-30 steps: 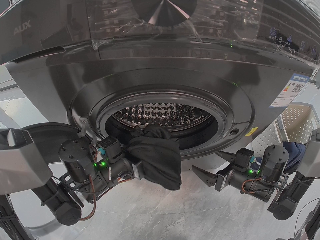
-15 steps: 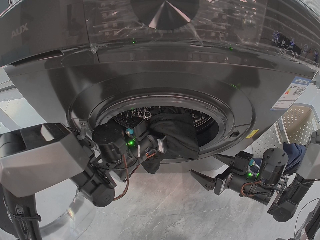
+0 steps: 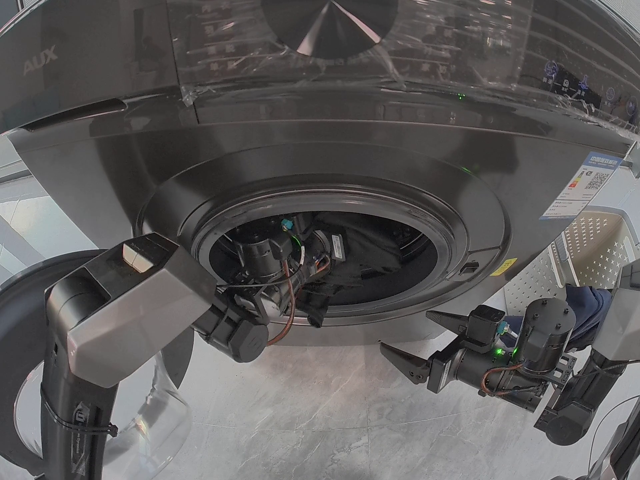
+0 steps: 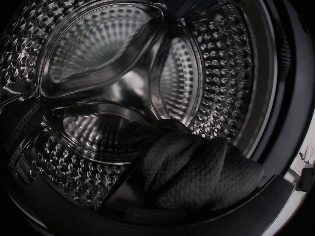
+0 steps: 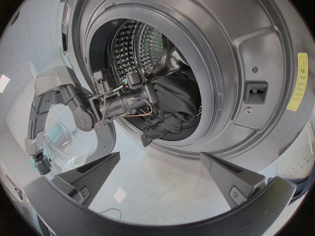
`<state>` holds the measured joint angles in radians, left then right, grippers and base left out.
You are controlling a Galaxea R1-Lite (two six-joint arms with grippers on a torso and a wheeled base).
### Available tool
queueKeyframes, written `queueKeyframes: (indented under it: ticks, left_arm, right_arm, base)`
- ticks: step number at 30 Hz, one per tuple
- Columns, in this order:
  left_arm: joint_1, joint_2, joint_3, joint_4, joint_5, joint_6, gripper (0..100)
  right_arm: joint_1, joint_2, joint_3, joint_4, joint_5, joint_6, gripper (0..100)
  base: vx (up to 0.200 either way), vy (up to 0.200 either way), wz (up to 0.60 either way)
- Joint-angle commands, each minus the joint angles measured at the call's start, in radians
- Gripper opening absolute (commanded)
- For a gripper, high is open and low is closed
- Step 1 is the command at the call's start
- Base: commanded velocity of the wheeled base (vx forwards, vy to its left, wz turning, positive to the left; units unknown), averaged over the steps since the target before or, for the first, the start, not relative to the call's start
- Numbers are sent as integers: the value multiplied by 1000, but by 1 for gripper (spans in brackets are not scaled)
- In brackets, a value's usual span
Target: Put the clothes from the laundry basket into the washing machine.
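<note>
Here, the black garment (image 3: 373,261) lies mostly inside the washing machine (image 3: 320,148), with one corner trailing over the door rim. The left pincer (image 3: 337,248) is inside the door opening, buried in cloth; it grips the garment. The right pincer (image 3: 407,331) hangs below the opening, jaws apart. A blue garment (image 3: 590,311) in the laundry basket (image 3: 593,241), right of the machine, is not yet loaded.

Washing machine mouth (image 3: 460,231): L half taken by left arm (image 3: 267,281), in past the rim. Lower R: black garment (image 3: 373,261) heaped, tail over the lip. Above garment: free gap. Drum (image 4: 108,49) beyond: open to rear wall; low front prob. blocked, too dark to tell. Door (image 3: 17,328): swung out L. Floor (image 3: 333,408) in front: free. Right gripper (image 3: 407,330) over it, jaws apart, below-R of mouth.
</note>
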<state>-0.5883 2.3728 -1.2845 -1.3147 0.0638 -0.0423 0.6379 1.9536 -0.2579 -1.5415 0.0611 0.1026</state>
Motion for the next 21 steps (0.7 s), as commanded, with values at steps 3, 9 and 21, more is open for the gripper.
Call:
queueKeyframes:
  ticks: [3, 9, 21]
  left_arm:
    - [54, 135, -274, 112, 83, -16, 0]
    - [67, 141, -306, 118, 88, -34, 0]
    - [47, 46, -196, 210, 96, -139, 100]
  right_arm:
    - [0, 4, 16, 0, -1, -1, 100]
    - [0, 13, 17, 0, -1, -1, 100]
    - [-4, 14, 17, 0, 0, -1, 100]
  base:
    - [0, 0, 0]
    - [0, 0, 0]
    - [0, 0, 0]
